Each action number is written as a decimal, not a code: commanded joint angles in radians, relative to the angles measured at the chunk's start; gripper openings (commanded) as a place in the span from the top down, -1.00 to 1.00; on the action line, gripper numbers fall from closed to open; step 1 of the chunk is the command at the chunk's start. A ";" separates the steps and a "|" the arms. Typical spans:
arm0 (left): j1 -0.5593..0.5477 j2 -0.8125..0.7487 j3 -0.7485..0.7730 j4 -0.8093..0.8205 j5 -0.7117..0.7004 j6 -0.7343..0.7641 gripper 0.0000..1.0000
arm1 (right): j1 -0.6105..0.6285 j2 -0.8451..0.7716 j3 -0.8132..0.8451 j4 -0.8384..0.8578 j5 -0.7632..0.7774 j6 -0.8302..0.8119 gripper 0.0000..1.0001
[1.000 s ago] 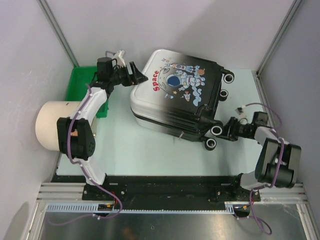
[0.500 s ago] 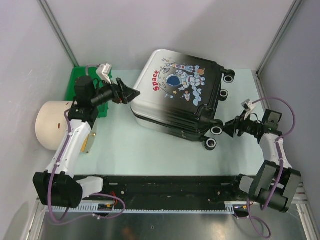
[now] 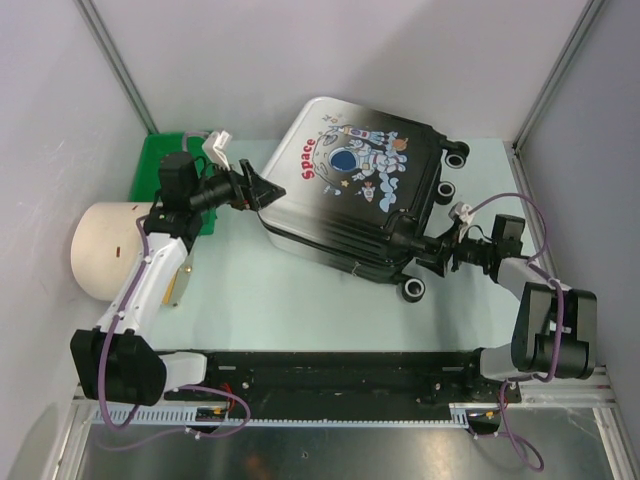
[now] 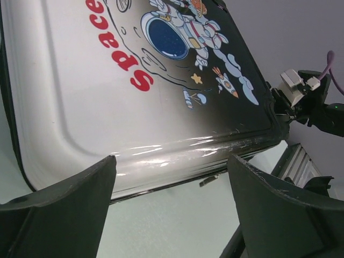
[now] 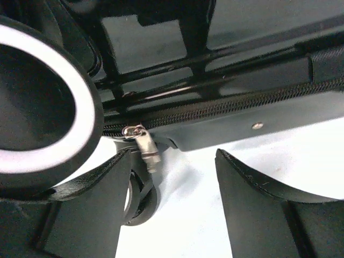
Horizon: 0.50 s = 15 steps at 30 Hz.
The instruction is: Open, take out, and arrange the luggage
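Luggage [image 3: 350, 185] lies closed between our two grippers; right gripper [image 5: 173, 161], jaws spread, has the zipper pull [image 5: 145, 148] just inside one finger, so we should pinch it squarely, while left gripper [image 4: 169, 166], also spread, could brace the shell just ahead of it.

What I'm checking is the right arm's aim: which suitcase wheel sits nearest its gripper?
The white-ringed wheel beside the zipper pull, close by the right gripper; the two far-end wheels sit well away.

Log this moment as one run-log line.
stage: opening not started | luggage: printed side up, zipper closed near wheel | left gripper: open at white end | right gripper: open, beside zipper pull
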 commanded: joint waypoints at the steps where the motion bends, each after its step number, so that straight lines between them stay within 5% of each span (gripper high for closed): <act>1: -0.015 0.004 -0.004 0.013 0.029 0.015 -0.76 | 0.062 0.048 0.013 0.217 -0.054 0.081 -0.37; 15: -0.015 0.041 0.012 0.013 0.018 0.018 -0.75 | 0.157 0.064 0.012 0.078 -0.060 -0.099 -0.21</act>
